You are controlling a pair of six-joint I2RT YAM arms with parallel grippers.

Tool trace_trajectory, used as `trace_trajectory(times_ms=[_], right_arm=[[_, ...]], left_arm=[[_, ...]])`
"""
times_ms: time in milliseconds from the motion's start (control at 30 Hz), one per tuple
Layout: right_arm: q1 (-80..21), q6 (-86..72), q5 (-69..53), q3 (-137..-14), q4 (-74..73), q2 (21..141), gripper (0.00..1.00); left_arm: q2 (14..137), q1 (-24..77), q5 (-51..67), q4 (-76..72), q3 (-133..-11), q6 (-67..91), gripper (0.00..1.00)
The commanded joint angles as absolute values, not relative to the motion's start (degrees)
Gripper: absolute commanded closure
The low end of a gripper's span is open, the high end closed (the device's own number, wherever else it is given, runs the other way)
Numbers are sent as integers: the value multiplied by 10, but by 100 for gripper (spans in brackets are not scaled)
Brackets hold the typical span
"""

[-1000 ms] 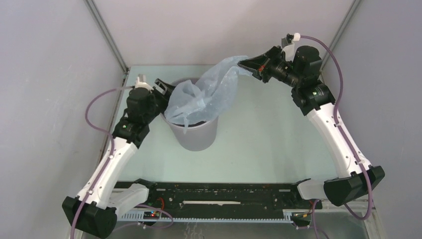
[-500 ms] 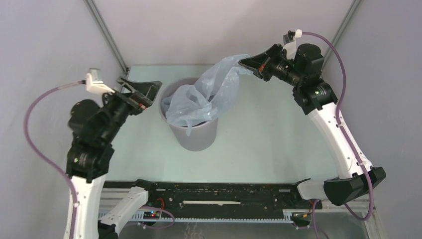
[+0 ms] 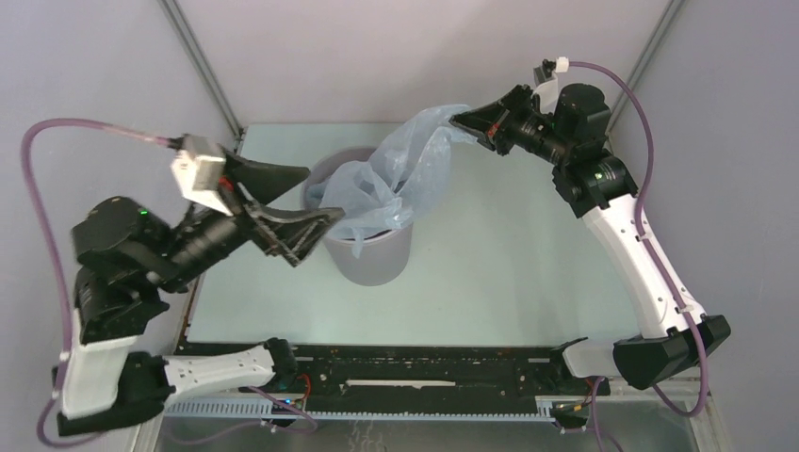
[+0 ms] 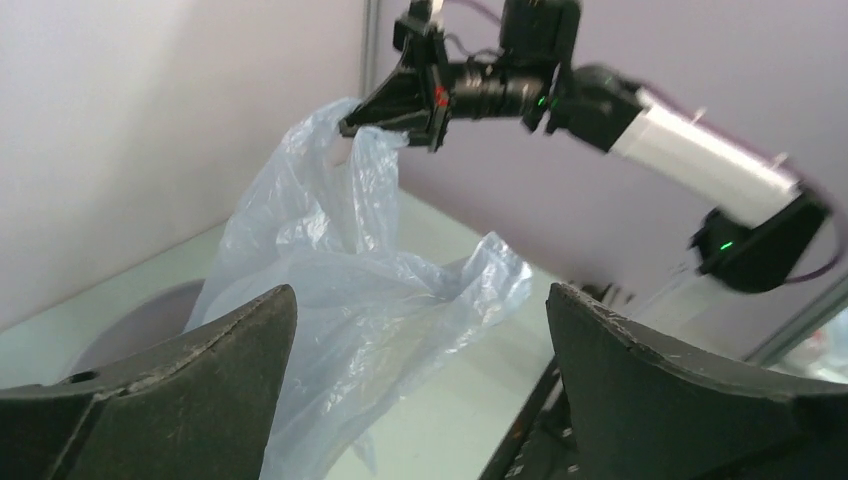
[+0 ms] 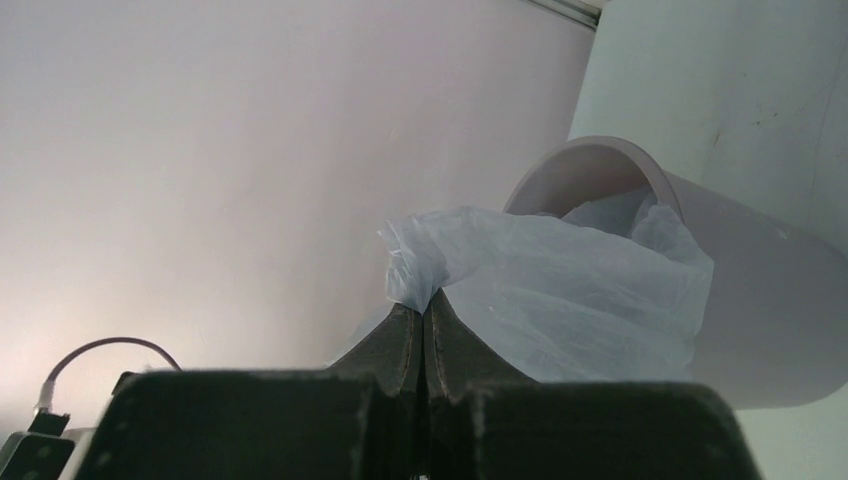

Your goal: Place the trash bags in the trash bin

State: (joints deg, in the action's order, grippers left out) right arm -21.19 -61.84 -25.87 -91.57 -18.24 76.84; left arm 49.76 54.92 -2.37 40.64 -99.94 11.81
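Found the trash bag only partly in the trash bin: lower folds down inside the mouth, a flap spilled over the near rim, one corner drawn up and away toward the far right. Traced that corner to the right gripper, pinched tight on a small gathered tuft of film, well above the rim. Met the left gripper spread wide and holding nothing, beside the near-left rim and aimed at the bulging film, apparently apart from it in the wrist view. Judged the step in hand to be tucking the loose film down into the bin. Judged it best to bring the open jaws over the bulge rather than against the wall, to press down through the middle of the mouth, and to slacken the raised corner toward the bin so as not to drag film back out. Reckoned the film slippery and springy, apt to puff up again; reckoned the bin light enough to slide or tip on the table under a sideways shove.
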Motion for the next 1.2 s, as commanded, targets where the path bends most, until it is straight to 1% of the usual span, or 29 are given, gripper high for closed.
trace_trajectory(times_ms=[0,67,167,333,500,667,833,933,1000,1067,1167], right_arm=[[-219,-609,-247,-916,-181,758,100],[-219,-608,-245,-912,-182,756,100],[-219,-606,-244,-912,-185,755,100],[-219,-606,-243,-911,-186,753,100],[-219,-606,-246,-911,-185,756,100],[-219,-609,-249,-909,-183,759,100],[-217,-612,-256,-903,-180,761,100],[-216,-616,-257,-895,-176,757,100],[-216,-616,-257,-892,-175,754,100],[-215,-615,-255,-889,-175,750,100],[-217,-615,-250,-888,-174,748,100]], left_arm=[[557,655,-219,456,-1004,-64,0],[567,670,-220,444,-997,-91,0],[584,684,-192,420,-981,-122,0],[605,697,-138,421,-977,-147,0],[580,701,-119,411,-950,-162,0],[563,708,-51,402,-947,-173,0],[536,728,-16,373,-903,-239,0],[547,735,-43,370,-901,-294,0],[563,735,-94,357,-903,-314,0],[567,735,-155,300,-888,-321,0],[585,735,-155,282,-885,-329,0]])
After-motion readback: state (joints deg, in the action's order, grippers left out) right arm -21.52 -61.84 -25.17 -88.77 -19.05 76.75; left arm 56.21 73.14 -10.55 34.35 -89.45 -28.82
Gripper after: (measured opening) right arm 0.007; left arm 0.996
